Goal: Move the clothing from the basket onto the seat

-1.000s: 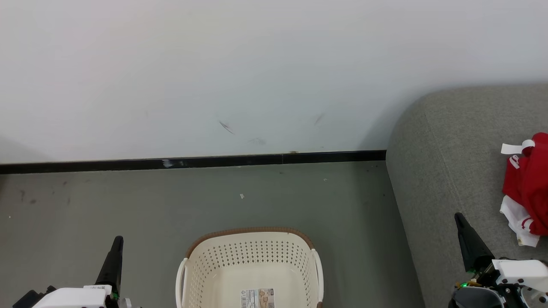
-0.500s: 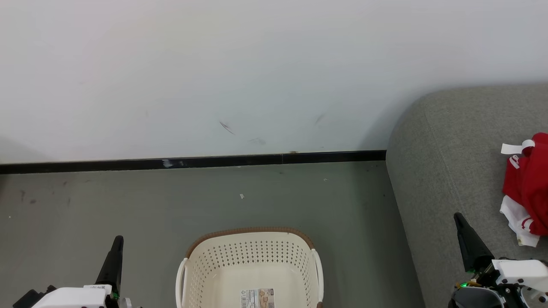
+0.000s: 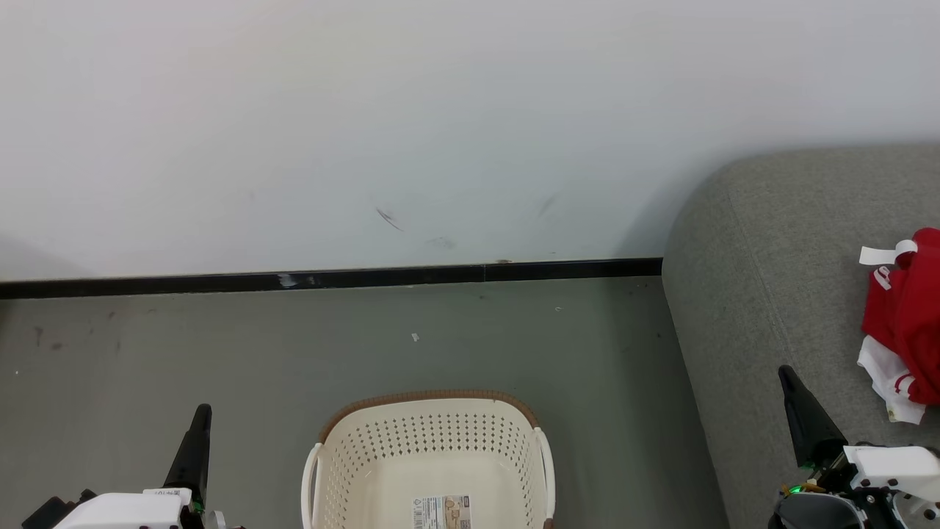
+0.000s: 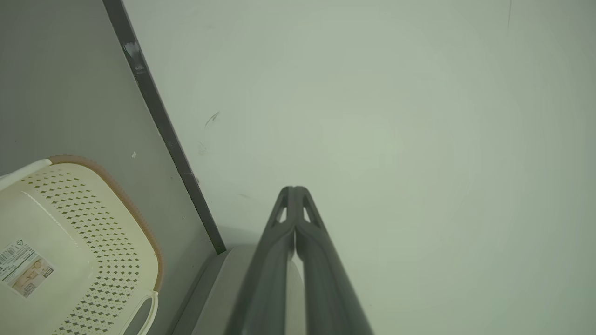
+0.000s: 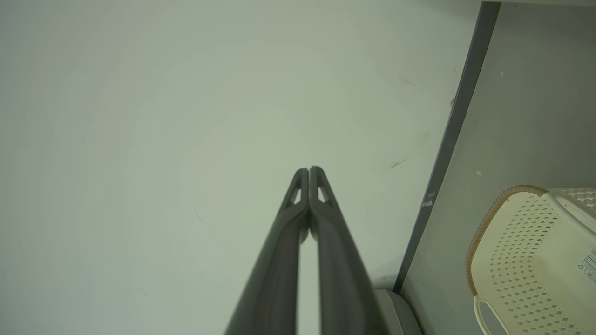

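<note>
So, clothes [image 3: 907, 308]: heaped on sofa [image 3: 764, 242], 3 o'clock
basket [image 3: 433, 441]: 6 o'clock
left gripper [image 3: 201, 413]: fingers together, 7 o'clock
right gripper [image 3: 788, 375]: fingers together, 4 o'clock

One basket [image 3: 429, 441], one seat [image 3: 764, 279], one clothing heap [image 3: 907, 308], and two tools [image 3: 203, 410] [image 3: 785, 372].

Head view: even, diffuse indoor light, sharp across the frame; the white wall [image 3: 440, 110] is bright without glare, and a soft shadow falls on it just beside the rounded edge of the seat [image 3: 771, 242]. Wrist views: dimmer, with a greenish cast and darkened corners; the skirting [image 4: 158, 116] runs slanted under wide-angle distortion, the left gripper [image 4: 294, 190] and right gripper [image 5: 308, 169] blur toward the bottom edge, and the wall behind them is palest at centre
</note>
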Controlling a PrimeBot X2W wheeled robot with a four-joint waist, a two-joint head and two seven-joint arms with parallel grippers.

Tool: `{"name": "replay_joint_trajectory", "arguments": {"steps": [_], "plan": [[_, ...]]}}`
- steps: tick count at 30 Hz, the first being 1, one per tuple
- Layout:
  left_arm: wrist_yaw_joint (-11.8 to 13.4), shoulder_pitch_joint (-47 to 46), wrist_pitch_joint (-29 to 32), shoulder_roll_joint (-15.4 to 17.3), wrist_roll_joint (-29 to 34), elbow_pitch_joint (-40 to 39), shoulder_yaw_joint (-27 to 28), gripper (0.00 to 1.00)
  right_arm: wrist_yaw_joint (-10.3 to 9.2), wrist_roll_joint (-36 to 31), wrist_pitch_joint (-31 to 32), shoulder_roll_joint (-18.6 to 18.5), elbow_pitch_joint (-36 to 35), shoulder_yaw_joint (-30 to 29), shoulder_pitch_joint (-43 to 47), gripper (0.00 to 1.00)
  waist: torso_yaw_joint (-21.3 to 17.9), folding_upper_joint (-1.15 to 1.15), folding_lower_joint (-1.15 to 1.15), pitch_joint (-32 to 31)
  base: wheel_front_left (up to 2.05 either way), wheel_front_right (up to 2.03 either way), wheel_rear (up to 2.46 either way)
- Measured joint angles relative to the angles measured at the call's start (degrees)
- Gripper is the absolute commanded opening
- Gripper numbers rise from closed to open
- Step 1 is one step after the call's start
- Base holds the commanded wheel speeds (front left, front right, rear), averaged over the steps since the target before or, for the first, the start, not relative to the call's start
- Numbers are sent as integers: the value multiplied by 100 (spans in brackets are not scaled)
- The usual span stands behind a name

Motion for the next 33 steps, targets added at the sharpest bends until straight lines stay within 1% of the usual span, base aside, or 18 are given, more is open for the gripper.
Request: {"name": "replay_joint_trajectory", "arguments": {"steps": [33], "plan": [[0, -1, 0, 0, 0, 8, 4, 0, 0, -12, 10, 15, 4, -30, 0, 0, 0, 0, 0, 0, 0, 0, 0]]}}
